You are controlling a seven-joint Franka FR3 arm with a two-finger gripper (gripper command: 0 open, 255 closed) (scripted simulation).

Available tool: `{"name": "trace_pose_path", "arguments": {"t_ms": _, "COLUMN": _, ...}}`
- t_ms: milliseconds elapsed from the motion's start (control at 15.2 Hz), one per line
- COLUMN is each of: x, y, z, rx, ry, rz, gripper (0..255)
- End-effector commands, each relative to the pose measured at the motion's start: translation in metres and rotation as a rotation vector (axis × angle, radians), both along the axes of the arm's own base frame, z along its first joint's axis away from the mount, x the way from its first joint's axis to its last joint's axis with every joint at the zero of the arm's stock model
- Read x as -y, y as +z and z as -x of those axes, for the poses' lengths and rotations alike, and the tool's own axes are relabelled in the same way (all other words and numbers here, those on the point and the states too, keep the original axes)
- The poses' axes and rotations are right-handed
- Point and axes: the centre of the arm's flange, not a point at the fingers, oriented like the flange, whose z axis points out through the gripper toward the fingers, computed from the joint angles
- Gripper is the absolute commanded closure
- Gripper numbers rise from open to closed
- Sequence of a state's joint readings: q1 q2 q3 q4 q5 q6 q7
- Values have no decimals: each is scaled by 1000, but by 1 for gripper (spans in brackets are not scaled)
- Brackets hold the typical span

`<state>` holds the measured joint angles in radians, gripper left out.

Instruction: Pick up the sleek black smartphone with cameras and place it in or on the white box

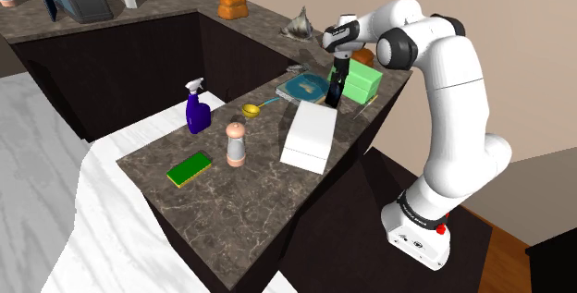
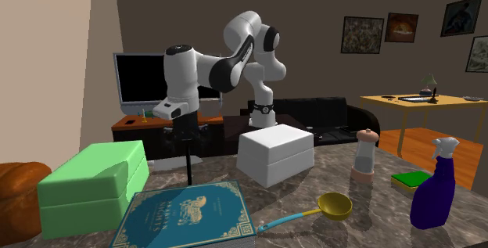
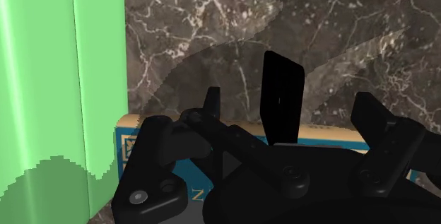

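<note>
Standing upright within the parted claw (image 3: 290, 106), untouched, black smartphone (image 3: 283, 97)

Counter (image 1: 268, 176) looks like polished dark stone, brown-grey with pale veins all over, kinda marble. The white box (image 1: 310, 139) is dead plain and matt, nothing to pin a material on. Same for the green box (image 2: 90, 184), smooth and flat. The smartphone (image 3: 283, 95) is pure black, no sheen. Spray bottle (image 2: 432, 199) looks like shiny purple plastic. Arm (image 1: 462, 106) shells are smooth glossy white. Floor (image 1: 509, 250) reads as wood.
</note>
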<state>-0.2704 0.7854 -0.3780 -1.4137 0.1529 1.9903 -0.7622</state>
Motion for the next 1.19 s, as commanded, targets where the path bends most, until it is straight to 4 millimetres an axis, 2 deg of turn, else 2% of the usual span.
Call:
{"name": "trace_pose_path", "arguments": {"t_ms": 0, "x": 1, "y": -3, "z": 2, "rx": 1, "ry": 0, "rz": 1, "gripper": 0}}
{"name": "trace_pose_path", "arguments": {"t_ms": 396, "x": 1, "y": -3, "z": 1, "rx": 1, "ry": 0, "rz": 0, "gripper": 0}}
{"name": "trace_pose_path", "arguments": {"t_ms": 462, "x": 1, "y": -3, "z": 1, "rx": 1, "ry": 0, "rz": 0, "gripper": 255}}
{"name": "trace_pose_path", "arguments": {"t_ms": 1056, "x": 1, "y": -3, "z": 1, "rx": 1, "ry": 0, "rz": 1, "gripper": 255}}
{"name": "trace_pose_path", "arguments": {"t_ms": 1122, "x": 1, "y": 3, "z": 2, "rx": 1, "ry": 0, "rz": 1, "gripper": 255}}
